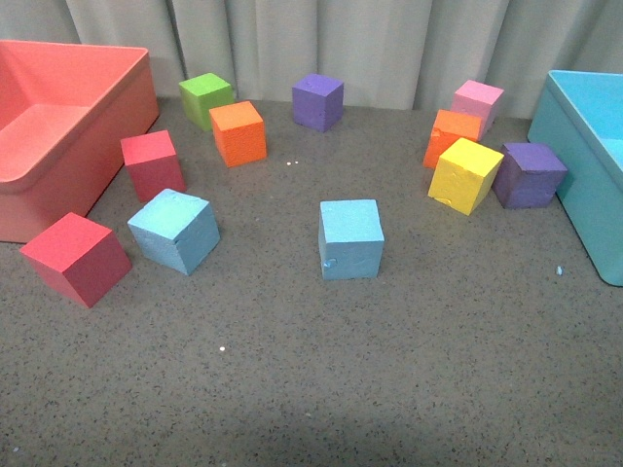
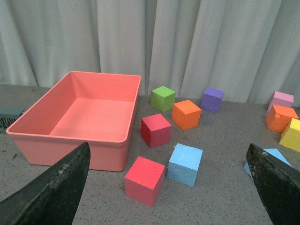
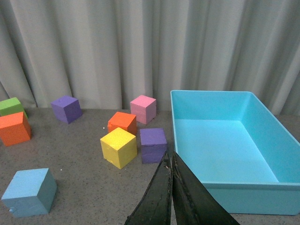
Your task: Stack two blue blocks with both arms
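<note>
Neither blue block is held yet, so we judge the step in hand to be the first reach. The 2 blue blocks rest on the table point(image 1: 292, 389), well apart. The left blue block point(image 1: 173, 231) sits turned at an angle, just beside a red block point(image 1: 76, 258) near the pink bin point(image 1: 49, 199). The centre blue block point(image 1: 350, 238) stands alone in open space, its face roughly square to us. No arm shows in the front view.

The left tool point(image 2: 168, 152) is spread wide with nothing in it, and its wrist view looks toward the left blue block point(image 2: 185, 165). The other blue block peeks out behind 1 of its fingers point(image 2: 276, 187). The right tool point(image 3: 169, 164) has its fingers pressed together on nothing, near the turquoise bin point(image 3: 243, 197), with the centre blue block point(image 3: 29, 192) well away from it.

To do this well, we would turn the left wrist so the fingers meet 2 opposite flat faces of the angled block, not its corners, and come down clear of the red neighbour. The right tool needs to spread before it nears its block. Foam gives, so a light squeeze at mid-height should do. We would steady the centre block with 1 arm and set the other block squarely on top, edges matched.
</note>
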You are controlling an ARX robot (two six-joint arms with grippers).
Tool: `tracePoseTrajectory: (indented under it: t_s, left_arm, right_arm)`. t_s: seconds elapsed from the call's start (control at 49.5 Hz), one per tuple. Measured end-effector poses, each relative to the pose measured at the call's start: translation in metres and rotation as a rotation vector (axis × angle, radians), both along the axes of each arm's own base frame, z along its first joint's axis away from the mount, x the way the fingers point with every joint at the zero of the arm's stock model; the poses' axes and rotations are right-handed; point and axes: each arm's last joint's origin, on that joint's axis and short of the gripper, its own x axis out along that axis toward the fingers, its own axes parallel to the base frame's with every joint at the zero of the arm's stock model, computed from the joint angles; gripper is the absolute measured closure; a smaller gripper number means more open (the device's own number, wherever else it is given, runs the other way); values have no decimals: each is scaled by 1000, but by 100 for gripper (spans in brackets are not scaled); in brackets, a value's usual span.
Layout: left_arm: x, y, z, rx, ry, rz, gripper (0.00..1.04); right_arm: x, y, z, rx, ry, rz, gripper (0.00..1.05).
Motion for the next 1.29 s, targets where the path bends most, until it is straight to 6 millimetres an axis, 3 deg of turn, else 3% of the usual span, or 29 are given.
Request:
tracePoseTrajectory:
  t_s: [0.727, 1.293]
  left_arm:
    - [0, 0, 0, 0, 0, 0, 7]
    - [0, 0, 0, 0, 0, 0, 7]
  right_arm:
    - [-30, 0, 5, 0, -16, 3, 104]
    - [-41, 0, 5, 0, -18, 3, 104]
